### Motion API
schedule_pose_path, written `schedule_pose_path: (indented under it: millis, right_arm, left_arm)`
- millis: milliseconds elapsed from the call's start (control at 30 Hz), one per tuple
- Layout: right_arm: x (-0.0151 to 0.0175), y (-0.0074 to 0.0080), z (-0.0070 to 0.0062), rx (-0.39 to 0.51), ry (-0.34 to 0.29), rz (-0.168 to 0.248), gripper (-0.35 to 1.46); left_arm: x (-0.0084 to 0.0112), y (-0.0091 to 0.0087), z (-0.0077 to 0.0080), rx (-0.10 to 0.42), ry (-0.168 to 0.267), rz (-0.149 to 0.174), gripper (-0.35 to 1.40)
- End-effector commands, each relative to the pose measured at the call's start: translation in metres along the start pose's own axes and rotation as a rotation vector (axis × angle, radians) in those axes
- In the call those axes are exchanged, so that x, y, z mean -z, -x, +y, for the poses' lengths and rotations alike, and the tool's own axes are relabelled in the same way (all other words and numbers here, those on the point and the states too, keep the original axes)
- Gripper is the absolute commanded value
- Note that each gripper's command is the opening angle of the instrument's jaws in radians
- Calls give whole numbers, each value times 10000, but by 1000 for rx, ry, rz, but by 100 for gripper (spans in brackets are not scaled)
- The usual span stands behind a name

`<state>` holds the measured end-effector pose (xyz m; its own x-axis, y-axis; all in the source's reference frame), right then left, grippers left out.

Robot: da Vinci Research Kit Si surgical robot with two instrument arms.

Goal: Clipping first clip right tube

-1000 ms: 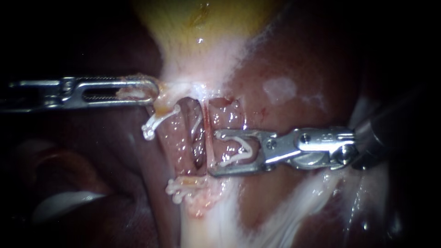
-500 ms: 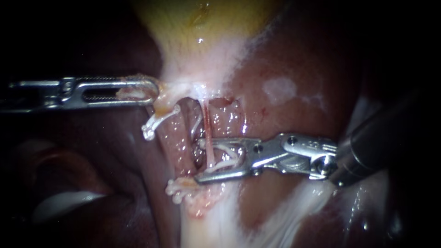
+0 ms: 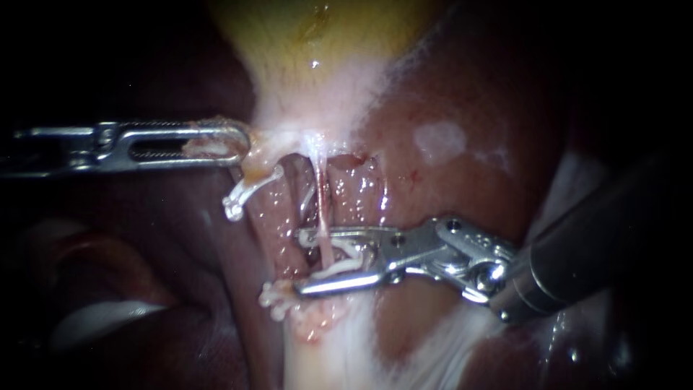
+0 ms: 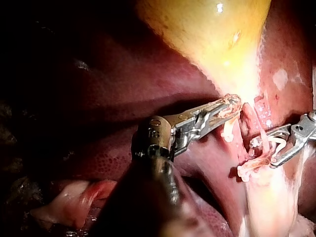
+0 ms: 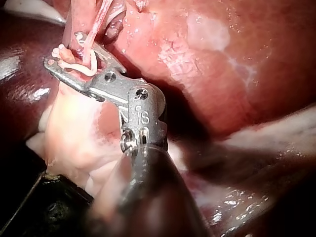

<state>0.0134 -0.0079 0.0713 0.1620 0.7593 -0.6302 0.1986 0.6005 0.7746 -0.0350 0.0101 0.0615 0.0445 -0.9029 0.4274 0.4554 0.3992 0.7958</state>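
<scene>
The thin pink right tube point(image 3: 322, 206) runs down from the yellow gallbladder point(image 3: 317, 43). My right instrument point(image 3: 300, 261) comes in from the right, its two jaws straddling this tube. They hold a white clip point(image 3: 345, 261) whose legs lie on either side of the tube. The right wrist view shows the same: jaws of my right instrument point(image 5: 61, 49) around the tube point(image 5: 94, 29). My left instrument point(image 3: 232, 144) is shut on pale tissue at the gallbladder's neck and holds it to the left, as the left wrist view point(image 4: 232, 104) confirms.
The thicker left tube point(image 3: 271, 217) is already cut, with one white clip on its upper stump and white clips on its lower stump point(image 3: 278, 297). Dark red liver point(image 3: 462, 87) lies right of the tubes and under my right instrument's shaft. White fatty tissue point(image 3: 325, 354) lies below the tubes.
My right instrument has slid left until its jaws and clip pass around the right tube, and the jaws stand closer together. My left instrument has stayed put.
</scene>
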Motion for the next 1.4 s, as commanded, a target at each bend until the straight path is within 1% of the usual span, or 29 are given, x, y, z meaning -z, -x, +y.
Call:
schedule_pose_path:
  millis: [33, 100, 233, 400, 533, 667, 867, 900, 967, 1067, 1133, 1400]
  right_arm:
    - [1, 0, -1, -3, -5, -3, 38]
    - [2, 0, -5, -13, -17, -3, 36]
    - [1, 1, -8, -19, -19, -7, 33]
    - [1, 0, -8, -25, -19, -7, 31]
    - [1, 0, -7, -37, -21, -7, 23]
    - [1, -2, -6, -79, 6, 1, 1]
    - [5, -4, -4, -116, 16, 4, -32]
    - [6, -4, -3, -128, 16, 4, -35]
    - [7, -4, -3, -134, 19, -4, -35]
    - [8, -2, -4, -134, 44, -53, -35]
    - [9, 0, -5, -133, 48, -71, -35]
    - [9, -1, -4, -134, 52, -69, -35]
  left_arm:
    - [0, 0, 1, 0, -1, 0, -35]
    - [0, 0, 1, 0, -1, 0, -35]
    - [0, 0, 3, 0, -2, 0, -35]
    - [0, 0, 4, -1, -2, 1, -35]
    - [0, 0, 4, -1, -2, 1, -35]
    - [0, 0, 4, -1, -2, 1, -35]
    - [-1, 0, 5, -1, -2, 1, -35]
    - [-1, 0, 5, -1, -2, 1, -35]
    - [-1, 0, 5, -1, -2, 1, -35]
    - [0, 0, 5, -1, -2, 1, -35]
    - [0, 0, 6, -1, -2, 1, -35]
    - [0, -1, 7, -1, -3, 1, -35]
